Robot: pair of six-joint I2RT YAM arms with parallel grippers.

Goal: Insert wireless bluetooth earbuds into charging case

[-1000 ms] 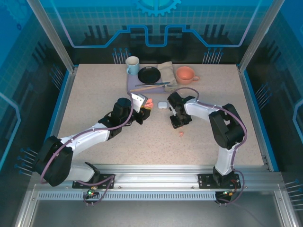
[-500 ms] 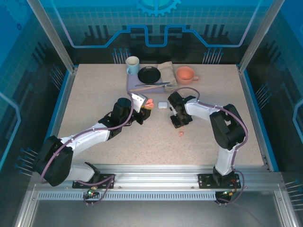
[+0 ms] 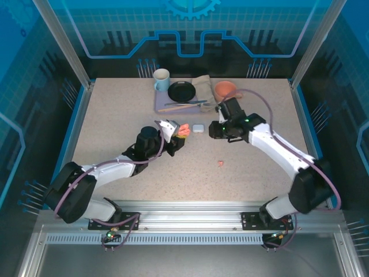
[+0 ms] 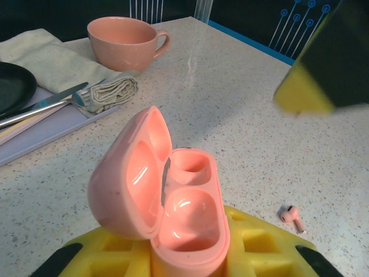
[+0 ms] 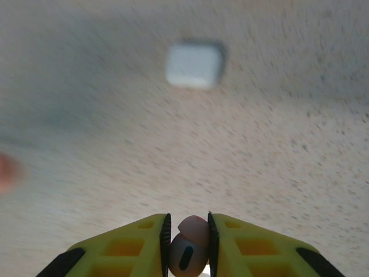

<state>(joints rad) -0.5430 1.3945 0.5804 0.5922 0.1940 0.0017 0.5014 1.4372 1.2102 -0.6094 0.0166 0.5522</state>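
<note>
My left gripper grips the open pink case, bottom middle; my right gripper pinches a pink earbud, bottom middle.

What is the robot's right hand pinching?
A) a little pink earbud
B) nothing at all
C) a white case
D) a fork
A: the wrist camera on that arm shows the right hand closed on a small pink earbud, which sits squeezed in its grip.
</note>
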